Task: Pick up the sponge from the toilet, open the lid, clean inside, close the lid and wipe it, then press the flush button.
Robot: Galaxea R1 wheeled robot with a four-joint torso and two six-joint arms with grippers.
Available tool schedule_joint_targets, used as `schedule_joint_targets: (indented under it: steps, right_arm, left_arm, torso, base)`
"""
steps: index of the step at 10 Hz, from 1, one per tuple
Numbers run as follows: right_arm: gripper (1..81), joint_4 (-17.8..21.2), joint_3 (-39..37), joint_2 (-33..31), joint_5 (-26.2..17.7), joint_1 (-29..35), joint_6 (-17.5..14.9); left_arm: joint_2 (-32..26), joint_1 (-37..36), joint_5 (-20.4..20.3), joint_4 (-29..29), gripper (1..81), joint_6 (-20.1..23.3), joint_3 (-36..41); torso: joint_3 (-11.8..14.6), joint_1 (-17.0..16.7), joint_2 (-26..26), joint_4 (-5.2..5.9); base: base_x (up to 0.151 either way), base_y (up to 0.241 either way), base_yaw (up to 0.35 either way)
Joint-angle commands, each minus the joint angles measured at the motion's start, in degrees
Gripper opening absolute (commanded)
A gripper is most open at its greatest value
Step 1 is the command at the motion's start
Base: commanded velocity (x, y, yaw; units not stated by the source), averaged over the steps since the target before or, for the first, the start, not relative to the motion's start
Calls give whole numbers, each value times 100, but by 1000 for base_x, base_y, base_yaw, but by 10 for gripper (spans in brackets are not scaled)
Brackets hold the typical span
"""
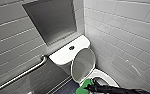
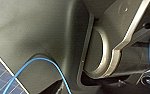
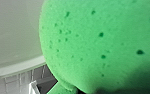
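Light: cool, even indoor light from overhead across the grey wall tiles.
Glare: a soft sheen on the white toilet and along the grab rail.
Shadow: the raised lid shows a dull grey face; the robot housing sits dim.
Distortion: tile lines bow and splay toward the head view's edges.
Focus: the sponge, close to the right wrist camera, is soft and vivid green.

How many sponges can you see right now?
1. The sponge sits in the right gripper, at the toilet bowl's near rim below the raised lid. Another could be hidden inside the bowl.
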Motion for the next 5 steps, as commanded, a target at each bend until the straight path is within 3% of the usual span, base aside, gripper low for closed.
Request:
schedule_joint_targets:
  steps: [1, 5]
  right_arm:
    - [10, -17, 225, -231, -289, 418, 21]
    - [10, 53, 1454, -1461, 71, 127, 39]
  left_arm:
    - [-84, 119, 478, -58, 811, 12, 36]
    - [-57, 119, 487, -5, 811, 20, 45]
  torso:
    - [0, 0, 0, 0]
    - [0, 0, 0, 0]
  base:
    - [0, 0, 0]
    - [0, 0, 0]
